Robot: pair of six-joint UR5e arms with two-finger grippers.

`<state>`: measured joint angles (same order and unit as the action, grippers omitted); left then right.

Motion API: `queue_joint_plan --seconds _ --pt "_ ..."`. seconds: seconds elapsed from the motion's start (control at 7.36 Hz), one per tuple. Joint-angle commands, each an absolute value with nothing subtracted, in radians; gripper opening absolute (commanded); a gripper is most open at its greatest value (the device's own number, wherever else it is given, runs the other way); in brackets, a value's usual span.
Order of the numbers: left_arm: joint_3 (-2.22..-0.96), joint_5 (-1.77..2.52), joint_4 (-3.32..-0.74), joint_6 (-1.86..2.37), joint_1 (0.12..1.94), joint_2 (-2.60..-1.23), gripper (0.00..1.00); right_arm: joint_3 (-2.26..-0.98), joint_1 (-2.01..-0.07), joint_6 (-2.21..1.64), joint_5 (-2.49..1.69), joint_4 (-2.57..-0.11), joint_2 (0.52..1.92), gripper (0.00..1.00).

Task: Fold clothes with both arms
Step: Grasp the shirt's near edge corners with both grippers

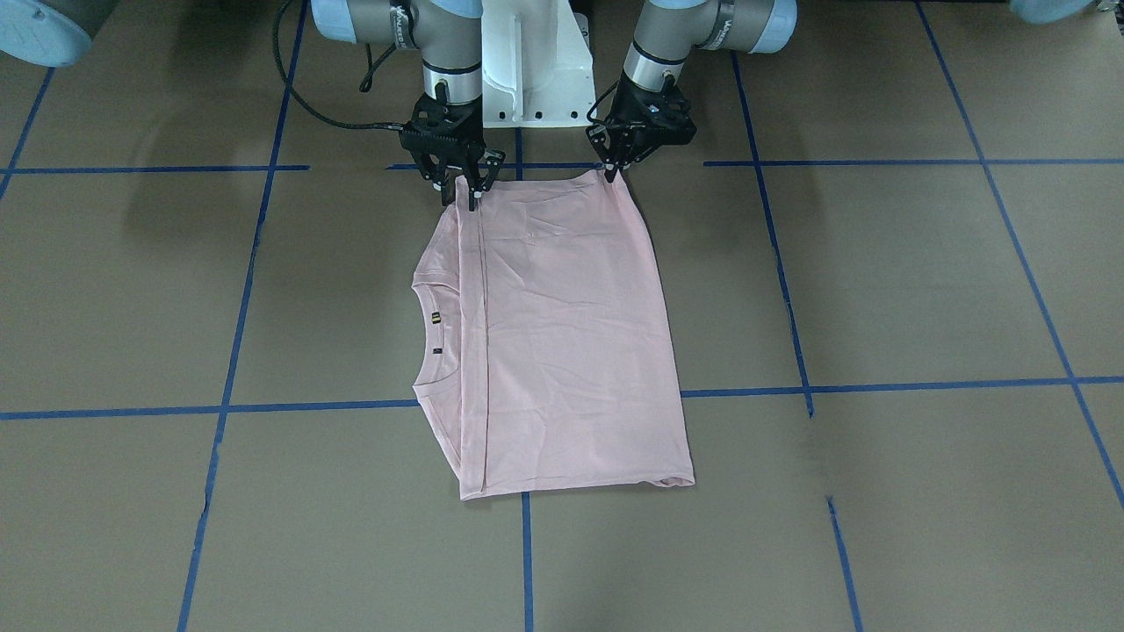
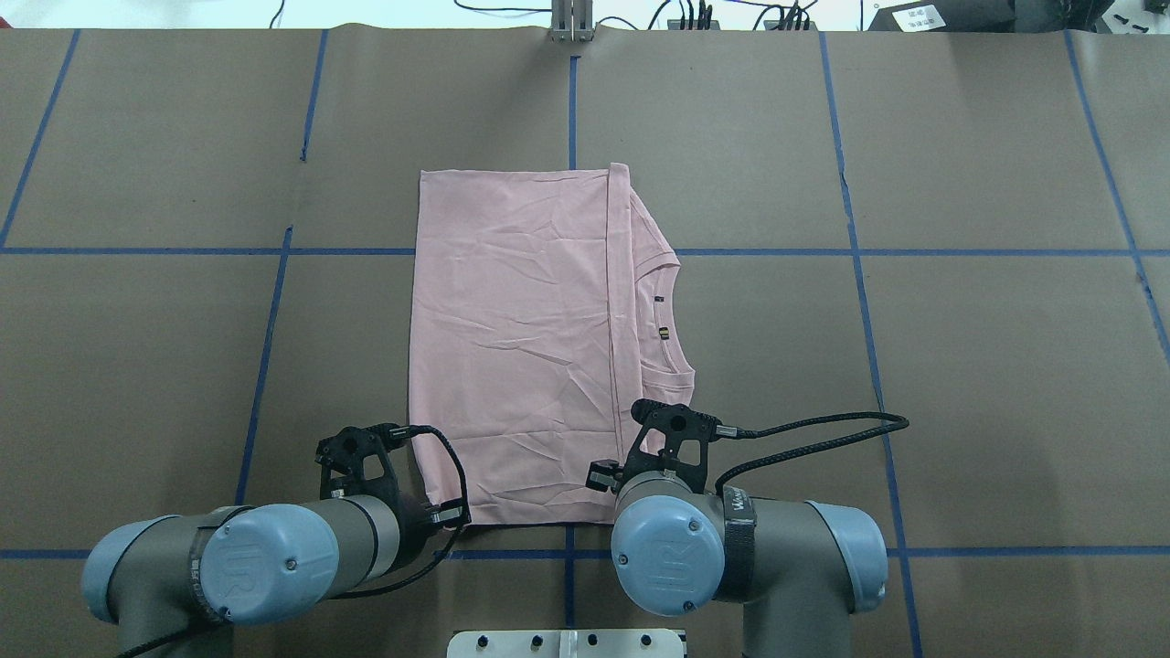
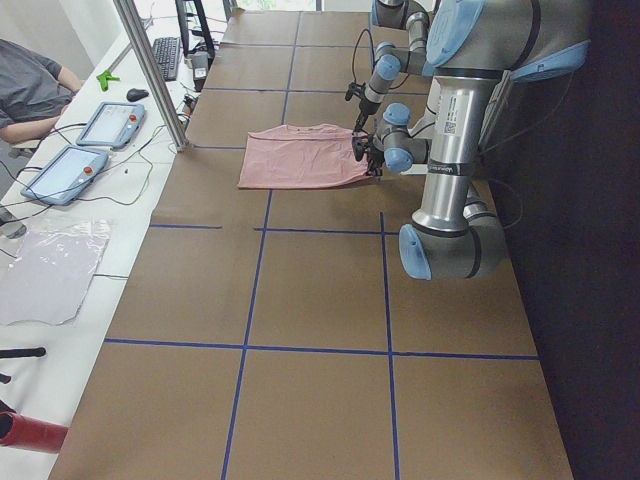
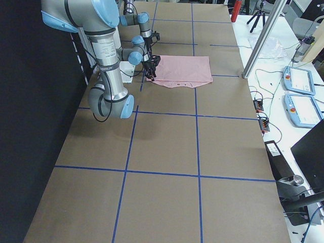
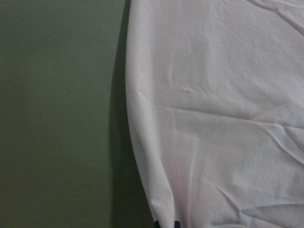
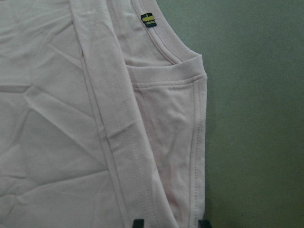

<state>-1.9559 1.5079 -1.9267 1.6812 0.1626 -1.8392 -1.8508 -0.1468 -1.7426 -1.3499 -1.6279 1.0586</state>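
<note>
- Left arm (image 2: 265, 557): nearest the overhead camera; its blue cap reads "UR".
- Left gripper (image 1: 612, 168): jaws pinched shut on the shirt's corner, and the cloth peaks slightly up into the tips.
- Shirt (image 2: 512, 347): flat on the table (image 2: 960, 366), plain side up with no print showing. It spreads forward from both grippers, and its near edge spans between them.
- Right gripper (image 1: 461, 195): fingers apart, straddling the layered hem at the other near corner. No clamp seen.
- Collar (image 6: 164, 47): just ahead of the right gripper. Its tag (image 6: 148, 19) is black with yellow marks and unreadable.
- Judgement: one gripper per near corner suits lifting that edge together for the next fold. The right one must close first.
- Right arm (image 2: 676, 548): the band lettering is too small to read.
</note>
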Motion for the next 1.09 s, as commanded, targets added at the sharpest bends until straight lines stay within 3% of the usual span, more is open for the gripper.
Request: queue_joint_plan --seconds 0.0,0.82,0.95 --pt "-1.956 1.508 -1.927 1.681 0.163 -1.839 0.00 -1.839 -0.146 -1.744 -1.348 -1.625 1.057 0.48" --pt "-1.956 1.508 -1.927 1.681 0.163 -1.839 0.00 -1.827 -0.140 -1.752 -1.336 -1.621 1.055 0.44" --pt "-1.956 1.508 -1.927 1.681 0.163 -1.839 0.00 -1.825 -0.140 -1.752 -1.335 -1.621 1.055 0.39"
